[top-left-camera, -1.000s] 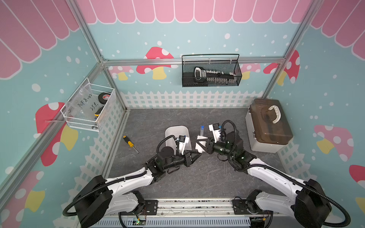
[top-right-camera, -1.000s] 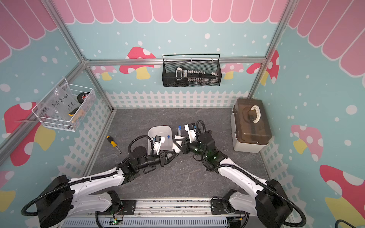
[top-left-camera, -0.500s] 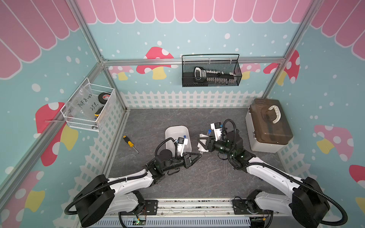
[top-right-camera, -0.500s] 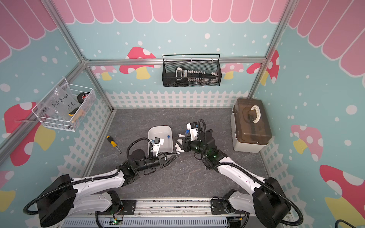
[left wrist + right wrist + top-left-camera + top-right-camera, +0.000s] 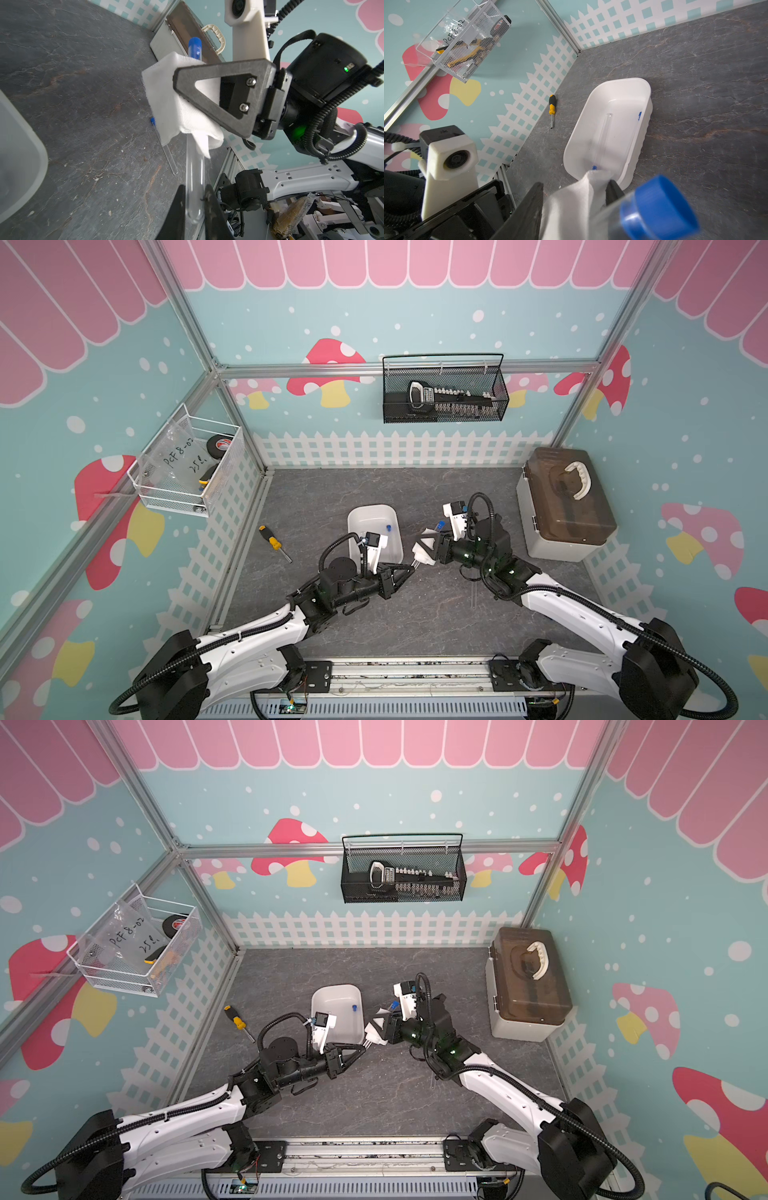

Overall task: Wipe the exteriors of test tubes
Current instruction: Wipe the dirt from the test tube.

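- Nearest, by the right arm: a thin clear test tube with a blue cap (image 5: pixel 165 145) lies flat on the dark grey stone-look table (image 5: pixel 72 93), touching nothing. It is plain in the left wrist view. In a top view this loose tube (image 5: pixel 473 594) is just a faint line.
- left fingers (image 5: pixel 175 216): together, clamped on the rounded closed end of a second clear blue-capped test tube (image 5: pixel 194 166), which is held off the table. Only the left wrist view shows the clamp itself.
- right fingers (image 5: pixel 228 66): partly apart, gripping a white folded cloth (image 5: pixel 166 99). The right wrist view shows the cloth bunched between them and touching both. The cloth wraps the held tube's upper part, and the blue cap sticks out past it.
- white rounded plastic tray (image 5: pixel 616 80): on the table just beyond the left fingers. The right wrist view shows two more tubes lying inside, a middle tube (image 5: pixel 602 137) and a side-wall tube (image 5: pixel 639 115). The top views give little more than one blue cap.
- yellow-and-black-handled screwdriver (image 5: pixel 272 541): flat on the table, well left of the tray, near the fence-print wall.
- brown-lidded grey box with cream handle (image 5: pixel 565 510): at the table's right edge.
- Farthest: a white wire basket (image 5: pixel 187 485) on the left wall and a black mesh basket (image 5: pixel 444 406) on the back wall.
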Controlling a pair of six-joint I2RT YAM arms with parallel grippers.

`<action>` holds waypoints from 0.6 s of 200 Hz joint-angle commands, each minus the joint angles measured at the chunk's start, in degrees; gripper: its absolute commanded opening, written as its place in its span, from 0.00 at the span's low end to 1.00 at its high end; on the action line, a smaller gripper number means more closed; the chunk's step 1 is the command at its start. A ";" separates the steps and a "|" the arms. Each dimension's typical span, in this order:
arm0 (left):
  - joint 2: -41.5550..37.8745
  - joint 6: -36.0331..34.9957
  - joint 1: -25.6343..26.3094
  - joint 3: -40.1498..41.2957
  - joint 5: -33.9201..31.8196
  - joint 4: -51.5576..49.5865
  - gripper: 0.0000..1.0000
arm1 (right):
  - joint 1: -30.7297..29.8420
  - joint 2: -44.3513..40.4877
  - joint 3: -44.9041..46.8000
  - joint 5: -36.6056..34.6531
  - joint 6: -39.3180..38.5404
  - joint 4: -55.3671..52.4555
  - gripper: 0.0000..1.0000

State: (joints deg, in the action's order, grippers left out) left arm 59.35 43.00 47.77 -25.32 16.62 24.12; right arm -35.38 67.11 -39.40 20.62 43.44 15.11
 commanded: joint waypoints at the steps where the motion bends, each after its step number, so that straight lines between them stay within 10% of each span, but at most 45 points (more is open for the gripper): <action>1: -0.82 -0.99 0.13 -0.92 -1.33 1.19 0.16 | -0.82 2.00 0.27 1.61 -0.33 0.70 0.48; 120: 0.23 -0.12 0.14 0.80 -4.04 4.94 0.15 | -1.33 0.56 -0.39 -2.12 3.20 -5.70 0.60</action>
State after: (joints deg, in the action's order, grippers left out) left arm 58.28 41.63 47.77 -25.30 13.69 22.57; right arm -36.42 68.45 -39.38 19.68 45.45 13.02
